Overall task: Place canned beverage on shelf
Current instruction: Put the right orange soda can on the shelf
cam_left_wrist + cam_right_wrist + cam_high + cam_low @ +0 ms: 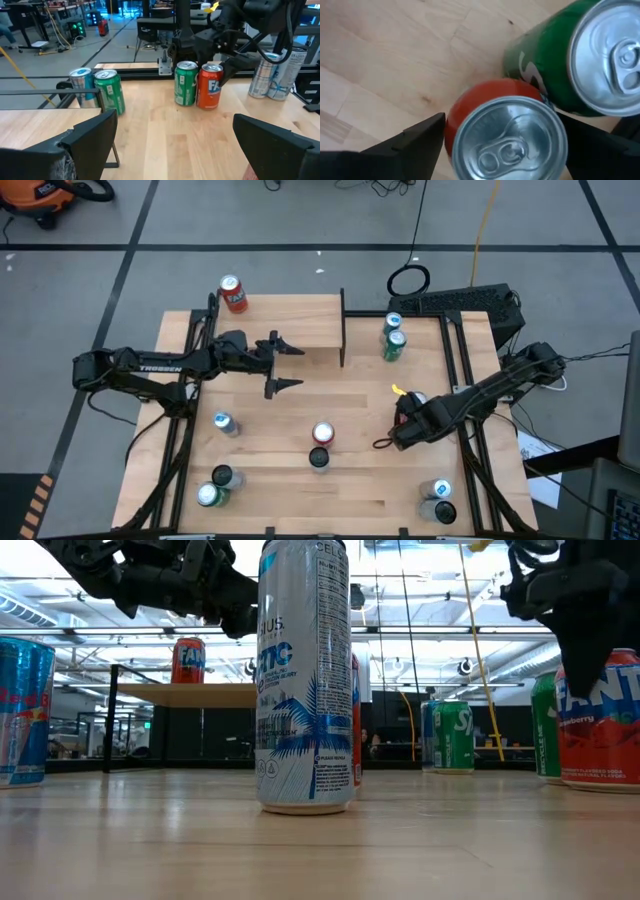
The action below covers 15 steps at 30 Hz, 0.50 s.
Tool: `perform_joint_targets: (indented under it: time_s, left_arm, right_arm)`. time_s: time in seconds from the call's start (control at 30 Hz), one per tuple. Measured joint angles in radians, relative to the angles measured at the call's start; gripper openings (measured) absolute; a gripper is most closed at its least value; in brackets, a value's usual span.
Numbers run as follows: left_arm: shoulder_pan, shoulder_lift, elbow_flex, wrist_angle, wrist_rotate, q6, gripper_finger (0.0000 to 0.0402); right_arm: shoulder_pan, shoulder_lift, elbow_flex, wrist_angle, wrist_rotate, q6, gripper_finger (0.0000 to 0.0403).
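Note:
A red Fanta can (505, 145) stands upright on the table next to a green can (580, 55), at the right-middle. My right gripper (510, 135) points down over the red can and is open. One finger (415, 140) stands on each side of the can's top, with no clear gap between finger and can. The same pair of cans (210, 86) shows in the left wrist view under the right gripper (227, 55). The shelf (300, 325) stands at the table's far middle, and a red can (232, 293) stands at its left end. In front of the shelf my left gripper (295, 367) hangs open and holds nothing.
Other cans stand about the table. Two are at the far right (394, 335) and one blue-silver can is at the left (222, 423). Two are in the near middle (321, 442), two at the near left (213, 487) and two at the near right (441, 500). A tall white can (305, 680) fills the low view.

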Motion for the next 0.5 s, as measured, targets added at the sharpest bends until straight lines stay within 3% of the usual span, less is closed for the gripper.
perform_joint_targets:
  time_s: [0.17,0.37,0.5]
  left_arm:
    - [0.0,0.0,0.0,-0.001,0.0,0.001,0.0398]
    - [0.0,0.0,0.0,0.002,0.0,0.002,0.0398]
    - [0.0,0.0,0.0,0.008,0.0,0.003,0.0398]
  right_arm:
    - [-0.002,-0.001,0.0,0.003,-0.017,0.0,0.0285]
    - [-0.002,-0.008,0.025,0.0,-0.055,0.0,0.0284]
    - [-0.002,-0.011,0.077,0.006,-0.016,-0.027,0.0288]
